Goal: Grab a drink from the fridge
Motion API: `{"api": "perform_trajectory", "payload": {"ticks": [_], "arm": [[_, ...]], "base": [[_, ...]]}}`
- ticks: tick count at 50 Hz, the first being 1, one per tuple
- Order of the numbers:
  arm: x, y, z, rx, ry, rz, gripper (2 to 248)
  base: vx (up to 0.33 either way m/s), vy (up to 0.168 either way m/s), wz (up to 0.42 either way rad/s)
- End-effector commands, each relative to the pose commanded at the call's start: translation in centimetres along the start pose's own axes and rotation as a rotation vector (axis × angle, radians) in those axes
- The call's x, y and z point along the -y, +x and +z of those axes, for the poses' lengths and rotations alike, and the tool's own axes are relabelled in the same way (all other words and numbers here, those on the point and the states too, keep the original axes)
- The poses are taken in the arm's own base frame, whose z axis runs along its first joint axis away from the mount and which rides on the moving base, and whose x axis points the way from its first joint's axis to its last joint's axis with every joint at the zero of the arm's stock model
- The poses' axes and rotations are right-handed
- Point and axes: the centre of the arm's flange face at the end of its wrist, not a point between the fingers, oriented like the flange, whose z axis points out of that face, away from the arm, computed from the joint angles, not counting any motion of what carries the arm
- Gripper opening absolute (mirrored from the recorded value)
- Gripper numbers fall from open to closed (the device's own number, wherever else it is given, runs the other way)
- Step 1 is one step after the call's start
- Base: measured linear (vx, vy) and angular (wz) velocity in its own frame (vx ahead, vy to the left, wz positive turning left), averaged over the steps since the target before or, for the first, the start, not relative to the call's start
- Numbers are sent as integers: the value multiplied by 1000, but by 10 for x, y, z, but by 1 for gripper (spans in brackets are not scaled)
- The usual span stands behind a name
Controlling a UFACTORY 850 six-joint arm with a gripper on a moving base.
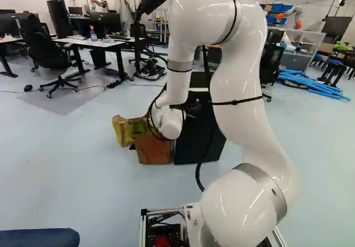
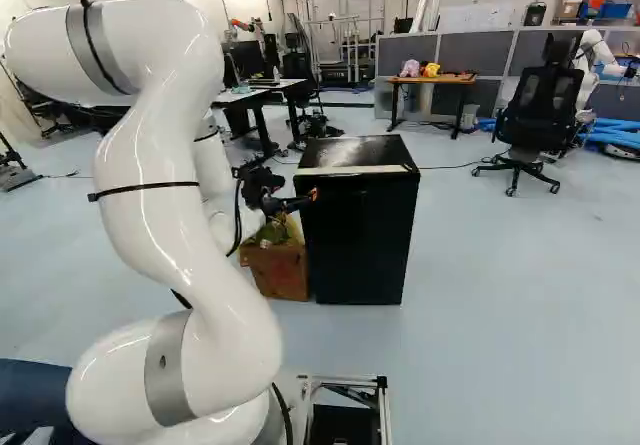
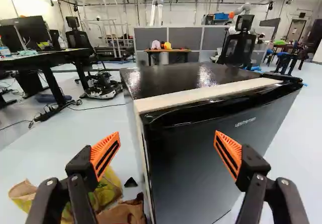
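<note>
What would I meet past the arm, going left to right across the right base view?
Brown paper bag → black fridge → wooden table → black office chair.

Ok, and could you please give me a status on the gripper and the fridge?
Gripper open, nothing gripped. Fridge: door looks shut. Bags beside it, not in front of the door.

Glossy white rounded arm (image 1: 236, 75), grey joint bands (image 2: 167, 370), black straps (image 2: 145, 187) and cables (image 1: 198, 172), black gripper (image 2: 290, 202), ribbed orange pads (image 3: 105, 154)

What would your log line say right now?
hand: open, empty | mini fridge: ahead, door looks shut | brown bag: beside fridge | drink: not grabbed yet
</note>
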Motion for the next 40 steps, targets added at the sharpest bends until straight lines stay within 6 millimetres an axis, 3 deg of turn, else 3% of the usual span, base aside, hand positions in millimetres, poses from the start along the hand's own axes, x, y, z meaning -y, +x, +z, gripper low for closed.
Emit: {"api": "perform_trajectory", "payload": {"ticks": [13,40], "arm": [[3,-12,10,-25,-23,-11,247],[9,-13,28,-49,-74,9,247]], "base": [[0,0,0],[0,0,0]]}}
